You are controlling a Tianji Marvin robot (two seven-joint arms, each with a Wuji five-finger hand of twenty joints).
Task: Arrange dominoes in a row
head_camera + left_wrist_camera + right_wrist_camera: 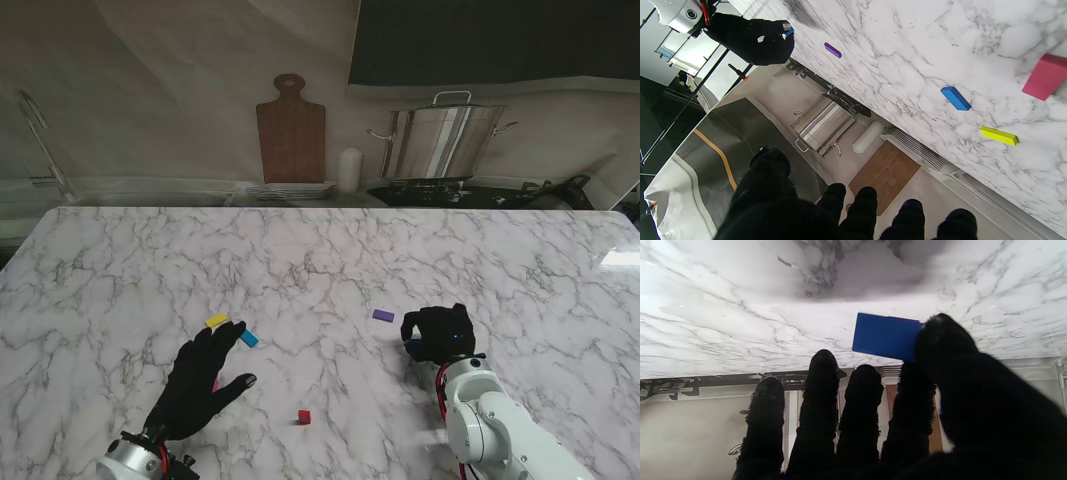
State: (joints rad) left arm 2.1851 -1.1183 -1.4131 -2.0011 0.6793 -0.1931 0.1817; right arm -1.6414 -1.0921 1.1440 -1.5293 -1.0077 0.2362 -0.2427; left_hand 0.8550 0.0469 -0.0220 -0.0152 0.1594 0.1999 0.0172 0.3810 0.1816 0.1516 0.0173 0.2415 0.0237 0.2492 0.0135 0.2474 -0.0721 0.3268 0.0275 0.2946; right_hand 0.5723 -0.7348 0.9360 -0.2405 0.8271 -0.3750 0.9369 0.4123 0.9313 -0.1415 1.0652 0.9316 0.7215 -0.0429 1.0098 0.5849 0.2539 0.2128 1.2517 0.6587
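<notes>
Dominoes lie scattered on the marble table (330,260), none yet lined up. A yellow domino (217,320) lies flat left of centre, and a light blue domino (249,338) lies just beside it, nearer to me and a little to the right. Both sit close to the fingertips of the left hand (197,382), which hovers palm down with its black-gloved fingers (242,382) spread apart and grasping nothing. The left wrist view shows those two pieces apart from each other, plus a pink domino (1044,77) close to that hand; in the stand view the hand hides most of it. A small red domino (304,416) lies alone near the table's near edge, between the two arms. A purple domino (383,315) lies flat right of centre, just beside the right hand (438,333) on its left, not touching it. The right hand is curled, pinching a dark blue domino (886,336) between thumb and forefinger; the right wrist view shows the broad blue face held clear of the marble, with the other three fingers extended alongside. Beyond the far edge of the table stand a wooden cutting board (291,130), a white cylinder (348,170) and a steel stockpot (443,138).
</notes>
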